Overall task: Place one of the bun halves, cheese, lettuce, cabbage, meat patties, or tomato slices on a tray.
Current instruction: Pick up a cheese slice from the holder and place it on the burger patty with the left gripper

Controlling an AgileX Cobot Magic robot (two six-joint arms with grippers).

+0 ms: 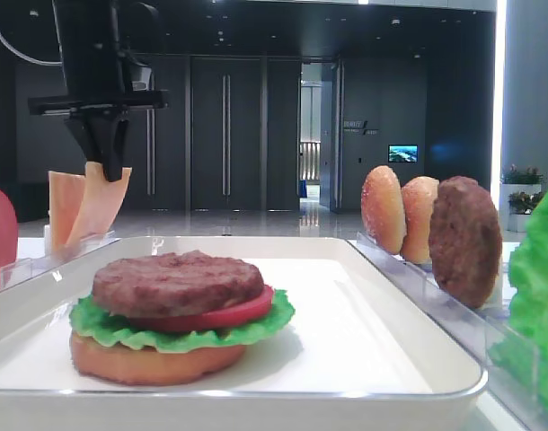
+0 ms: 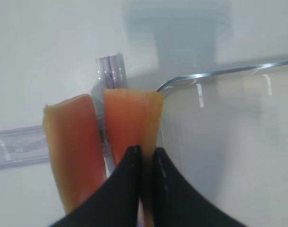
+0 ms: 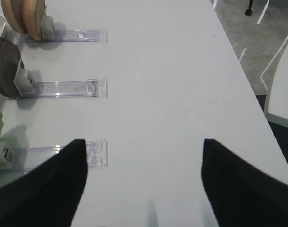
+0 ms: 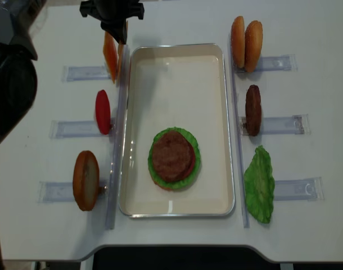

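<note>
The counter (image 4: 177, 236) is white and matte. Behind it stands a dark wall with tall double doors (image 1: 227, 133) bearing long vertical handles. To their right, an open doorway (image 1: 311, 135) gives onto a lit corridor. A small lit screen (image 1: 402, 153) hangs on the dark wall. The floor (image 1: 323, 218) is glossy and reflective. A bright vertical light strip (image 1: 499, 90) runs at right, beside potted plants (image 1: 523, 184).

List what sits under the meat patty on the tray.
Under the patty on the tray: a tomato slice, then lettuce, then a bun half. Anything else between them is covered.
</note>
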